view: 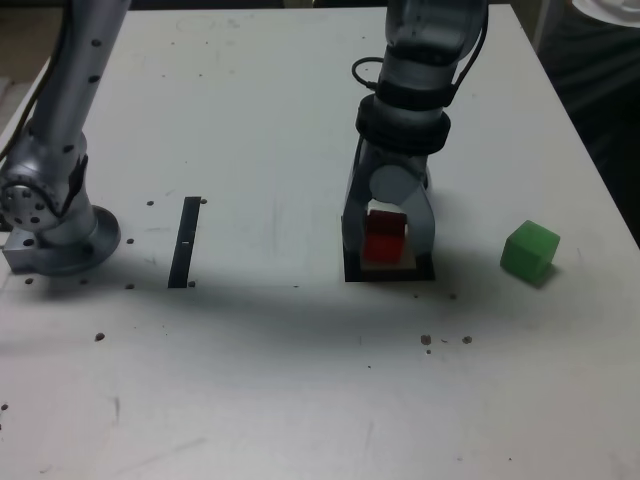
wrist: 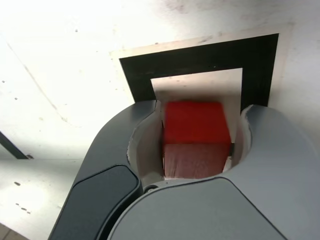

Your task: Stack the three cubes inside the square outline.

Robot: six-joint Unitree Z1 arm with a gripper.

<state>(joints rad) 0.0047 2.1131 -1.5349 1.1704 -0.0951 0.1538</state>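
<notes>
- Exterior view: the tool (view: 388,240) stands low over the square (view: 352,272) on the bench (view: 260,120), pointing down, with the red cube (view: 383,237) between its jaws.
- The red cube appears to sit on or just above the pale centre of the square; whether it rests there or hangs a little clear I cannot tell from this angle.
- The green cube (view: 530,250) lies on the bench well apart from the tool, toward the exterior view's right.
- A thin black strip (view: 185,241) lies on the far side of the tool from the green cube; it is not the target.
- The yellow cube is not visible in this view.
- Wrist view: the red cube (wrist: 195,137) fills the space between the jaws of the tool (wrist: 196,150), with the square (wrist: 200,57) beyond and beneath it.
- On one side a narrow slit shows between jaw and cube; on the other the jaw seems close against it. The jaws look slightly parted, but I cannot tell for sure whether the cube is gripped or already free.
- Judgement: the step in hand is setting the first cube inside the square, at or near the point of release.
- The next move calls for a fuller opening, a straight lift so the cube is not dragged off the pale centre, then travel to the green cube, the only other one visible.
</notes>
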